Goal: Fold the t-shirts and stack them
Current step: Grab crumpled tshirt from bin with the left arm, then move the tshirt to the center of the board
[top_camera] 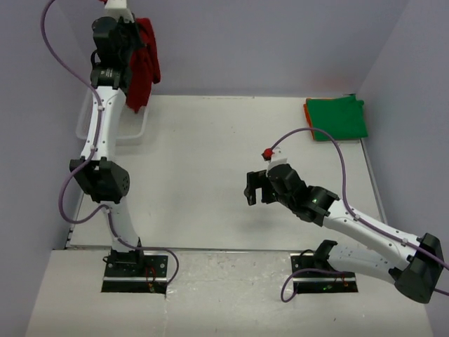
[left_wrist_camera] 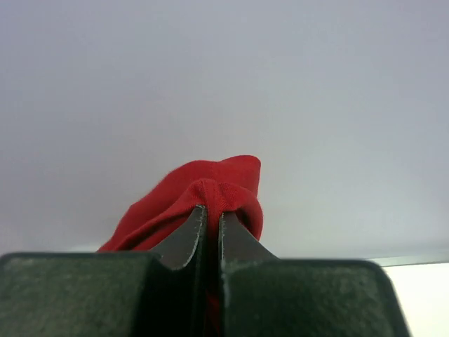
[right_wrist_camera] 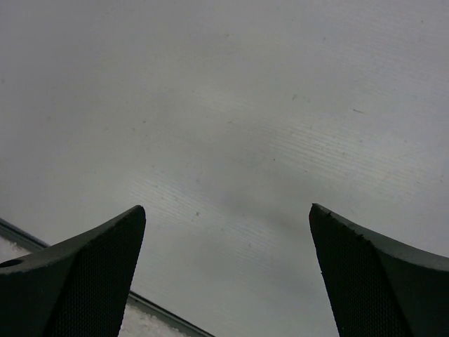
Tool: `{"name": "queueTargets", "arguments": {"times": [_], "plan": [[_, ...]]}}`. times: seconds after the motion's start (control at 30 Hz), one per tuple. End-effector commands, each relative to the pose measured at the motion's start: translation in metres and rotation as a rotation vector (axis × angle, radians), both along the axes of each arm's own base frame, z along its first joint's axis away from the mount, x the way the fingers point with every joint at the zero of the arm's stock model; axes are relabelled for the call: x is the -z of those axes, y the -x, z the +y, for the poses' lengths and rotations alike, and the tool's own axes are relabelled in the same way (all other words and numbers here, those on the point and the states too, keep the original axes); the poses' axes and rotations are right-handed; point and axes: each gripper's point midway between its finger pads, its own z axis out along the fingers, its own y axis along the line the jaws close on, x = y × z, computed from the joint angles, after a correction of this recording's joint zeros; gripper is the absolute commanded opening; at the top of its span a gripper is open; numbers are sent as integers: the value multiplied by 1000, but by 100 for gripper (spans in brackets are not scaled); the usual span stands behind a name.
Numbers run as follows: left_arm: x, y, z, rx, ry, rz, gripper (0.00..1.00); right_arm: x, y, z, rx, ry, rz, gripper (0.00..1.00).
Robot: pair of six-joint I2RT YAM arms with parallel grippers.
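My left gripper (top_camera: 135,31) is raised high at the back left and is shut on the dark red t-shirt (top_camera: 144,67), which hangs down from it above the basket. In the left wrist view the red cloth (left_wrist_camera: 203,193) bunches over the closed gripper (left_wrist_camera: 210,210). A bright green t-shirt (top_camera: 338,116) lies folded at the back right, on top of an orange t-shirt (top_camera: 308,110) whose edge shows at its left. My right gripper (top_camera: 255,191) is open and empty, low over the bare table (right_wrist_camera: 231,105) right of centre.
A white mesh basket (top_camera: 132,130) stands at the back left, under the hanging shirt and partly behind my left arm. Purple walls close the back and both sides. The table's front edge (top_camera: 210,249) runs just ahead of the arm bases.
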Motion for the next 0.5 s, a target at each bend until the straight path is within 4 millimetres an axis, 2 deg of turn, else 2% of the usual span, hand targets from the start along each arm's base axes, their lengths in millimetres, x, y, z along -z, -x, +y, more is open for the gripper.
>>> {"name": "queueTargets", "arguments": {"times": [0.0, 0.03, 0.07, 0.1, 0.13, 0.17, 0.2, 0.27, 0.3, 0.33, 0.37, 0.4, 0.43, 0.47], "plan": [[-166, 110, -93, 276, -78, -360, 0, -7, -19, -11, 155, 1, -44, 99], [-184, 133, -122, 369, -74, -402, 0, -7, -23, -14, 183, 5, -56, 99], [-207, 166, -143, 433, -48, -452, 0, -7, -29, -18, 235, 7, -73, 99], [-213, 175, -143, 443, -46, -461, 0, -7, -31, -21, 258, 6, -77, 99], [-225, 196, -160, 499, -30, -491, 0, -6, -33, -23, 285, 8, -83, 99], [-232, 210, -166, 529, -12, -504, 0, -6, -35, -26, 327, -5, -83, 99], [-244, 232, -171, 573, 24, -524, 0, -7, -39, -32, 364, 2, -98, 99], [-252, 258, -177, 630, 80, -526, 0, -12, -42, -40, 432, -11, -113, 99], [-253, 264, -177, 639, 96, -520, 0, -15, -43, -43, 451, -15, -124, 99], [-238, 258, -180, 640, 109, -473, 0, -17, -42, -43, 453, -22, -122, 99], [-239, 271, -177, 643, 136, -468, 0, -20, -40, -45, 463, -31, -114, 99], [-228, 267, -177, 639, 145, -436, 0, -26, -38, -44, 451, -51, -119, 99], [-190, 248, -183, 631, 152, -338, 0, -28, -35, -39, 411, -65, -115, 99], [-174, 245, -185, 627, 160, -303, 0, -30, -33, -37, 394, -75, -113, 99]]}}
